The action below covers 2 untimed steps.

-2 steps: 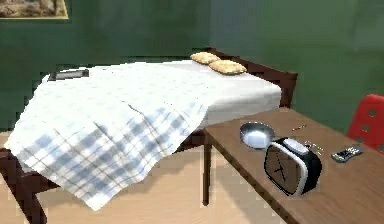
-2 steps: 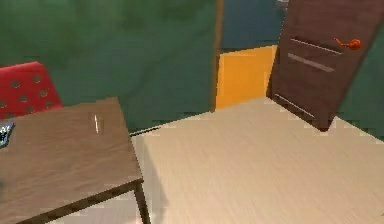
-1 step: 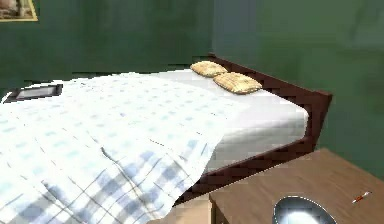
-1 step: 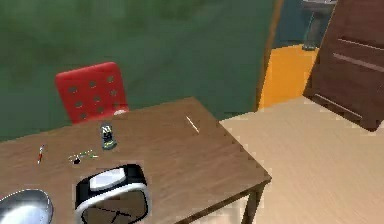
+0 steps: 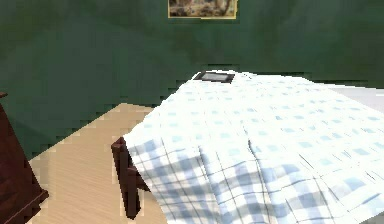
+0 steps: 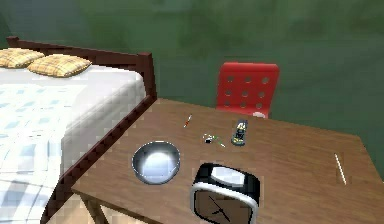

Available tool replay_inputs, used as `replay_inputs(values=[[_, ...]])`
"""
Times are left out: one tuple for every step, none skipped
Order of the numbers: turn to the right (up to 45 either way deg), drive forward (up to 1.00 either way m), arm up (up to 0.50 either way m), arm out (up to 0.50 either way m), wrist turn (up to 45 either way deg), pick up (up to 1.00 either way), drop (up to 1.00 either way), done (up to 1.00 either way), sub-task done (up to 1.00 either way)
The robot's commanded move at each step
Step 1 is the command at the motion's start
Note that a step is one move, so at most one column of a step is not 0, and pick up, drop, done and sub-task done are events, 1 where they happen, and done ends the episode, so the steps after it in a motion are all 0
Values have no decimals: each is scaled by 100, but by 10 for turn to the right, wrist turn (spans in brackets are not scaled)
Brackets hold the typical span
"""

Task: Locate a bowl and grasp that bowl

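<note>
The shiny round metal bowl sits on the brown wooden table near its edge toward the bed with the blue-and-white checked cover, just beside a black-and-white alarm clock whose base is cut off by the picture's bottom edge. Farther back lie a small dark upright object and tiny bits — too small to name. A red perforated chair stands behind the table, its lower part hidden. In the forward view a flat dark slab rests on the bed, and a framed picture is cut off at the top. The gripper's state cannot be told.
</note>
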Motion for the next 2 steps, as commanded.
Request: replay_inputs(values=[[0, 0, 50, 0, 0, 0, 0, 0, 0], [0, 0, 36, 0, 0, 0, 0, 0, 0]])
